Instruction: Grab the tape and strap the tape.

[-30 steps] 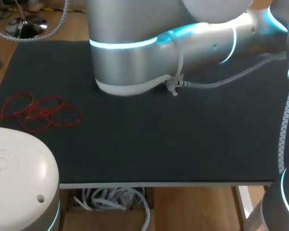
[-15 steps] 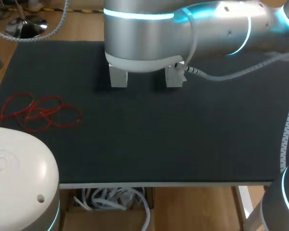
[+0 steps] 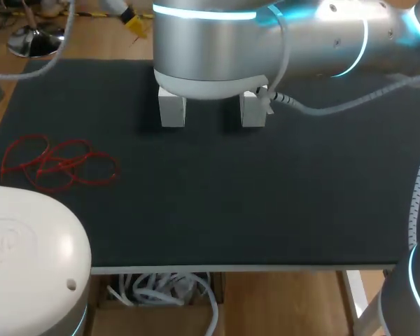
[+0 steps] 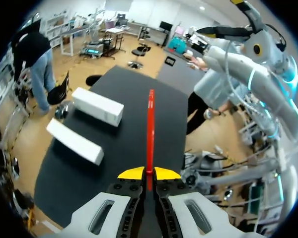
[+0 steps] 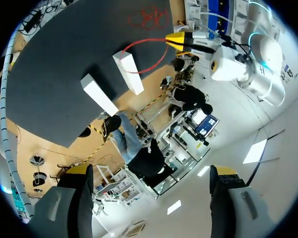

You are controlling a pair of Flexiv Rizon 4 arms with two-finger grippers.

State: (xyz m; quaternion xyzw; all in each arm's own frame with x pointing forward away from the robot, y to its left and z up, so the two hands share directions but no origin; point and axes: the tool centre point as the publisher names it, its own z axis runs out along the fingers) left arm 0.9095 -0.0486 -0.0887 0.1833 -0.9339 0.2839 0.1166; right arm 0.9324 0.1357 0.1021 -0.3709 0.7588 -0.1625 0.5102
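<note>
Your left gripper (image 4: pixel 149 174) pinches one red strap (image 4: pixel 150 124) between pressed yellow tips, clear of the black mat (image 3: pixel 217 203). Your right gripper (image 5: pixel 151 171) is spread wide and holds nothing. A heap of red straps (image 3: pixel 56 164) lies near the mat's left edge, well apart from two white blocks (image 3: pixel 171 110).

- Table (image 3: pixel 266 210) topped with a dark mat that reaches its edges.
- A tangle of red loops (image 3: pixel 56 164) lies flat near the left edge.
- 2 white blocks (image 3: pixel 171 112) lie side by side, apart, near the far edge.
</note>
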